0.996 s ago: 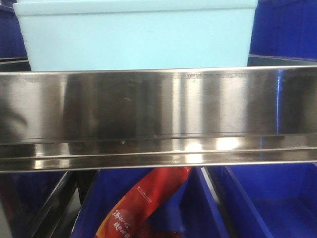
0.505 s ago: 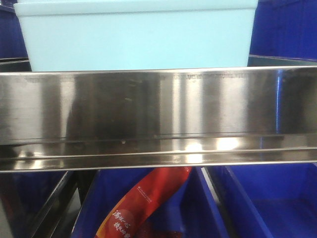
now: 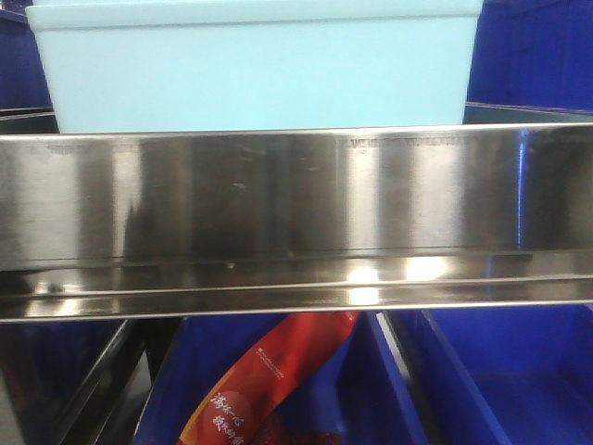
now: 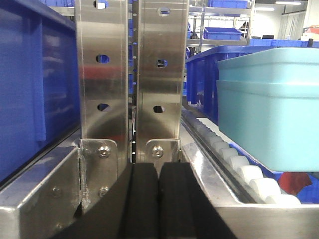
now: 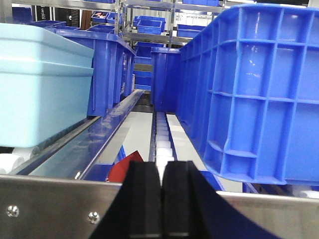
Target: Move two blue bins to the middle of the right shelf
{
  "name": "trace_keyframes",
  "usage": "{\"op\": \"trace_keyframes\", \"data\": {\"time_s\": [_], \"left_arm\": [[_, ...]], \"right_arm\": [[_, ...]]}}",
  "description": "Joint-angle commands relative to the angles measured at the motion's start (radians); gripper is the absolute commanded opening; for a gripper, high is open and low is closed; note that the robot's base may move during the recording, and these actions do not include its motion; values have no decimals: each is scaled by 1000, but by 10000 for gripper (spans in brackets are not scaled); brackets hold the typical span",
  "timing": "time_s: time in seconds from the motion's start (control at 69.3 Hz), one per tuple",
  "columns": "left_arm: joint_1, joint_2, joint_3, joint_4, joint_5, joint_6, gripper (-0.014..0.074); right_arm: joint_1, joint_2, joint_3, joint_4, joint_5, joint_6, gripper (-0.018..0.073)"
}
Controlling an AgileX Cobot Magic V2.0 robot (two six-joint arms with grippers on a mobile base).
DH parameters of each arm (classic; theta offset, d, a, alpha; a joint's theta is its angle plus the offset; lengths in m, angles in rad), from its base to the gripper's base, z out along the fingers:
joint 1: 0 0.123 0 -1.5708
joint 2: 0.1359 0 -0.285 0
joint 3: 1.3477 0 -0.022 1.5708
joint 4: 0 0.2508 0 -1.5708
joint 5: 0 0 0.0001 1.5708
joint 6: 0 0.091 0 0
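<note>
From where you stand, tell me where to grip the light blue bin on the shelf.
Take the light blue bin by its top rim, one gripper at each short end, coming in from the front. Its walls are smooth and taper downward, while the lip overhangs. Both the left gripper and the right gripper are shut.

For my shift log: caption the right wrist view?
Shut right gripper facing the roller lane between pale bin and blue bin.
</note>
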Motion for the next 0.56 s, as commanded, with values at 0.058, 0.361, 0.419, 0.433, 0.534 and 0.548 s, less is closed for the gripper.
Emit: {"op": "trace_keyframes", "data": {"time_s": [0.058, 0.361, 0.419, 0.433, 0.534, 0.548], "left_arm": [[-6, -5, -2, -5, -19, 5, -111], [-6, -5, -2, -5, -19, 5, -111], [-6, -5, -2, -5, -19, 5, -111], [-6, -5, -2, -5, -19, 5, -111], [-6, -5, -2, -5, -19, 5, -111], [-6, -5, -2, -5, -19, 5, -111]], "right_arm": [[-5, -3, 0, 4, -18, -1, -163], [-5, -3, 0, 4, -18, -1, -163], [-5, -3, 0, 4, -18, -1, -163], [-5, -3, 0, 4, -18, -1, -163], [-5, -3, 0, 4, -18, -1, -163], [-5, -3, 0, 4, -18, -1, -163]]}}
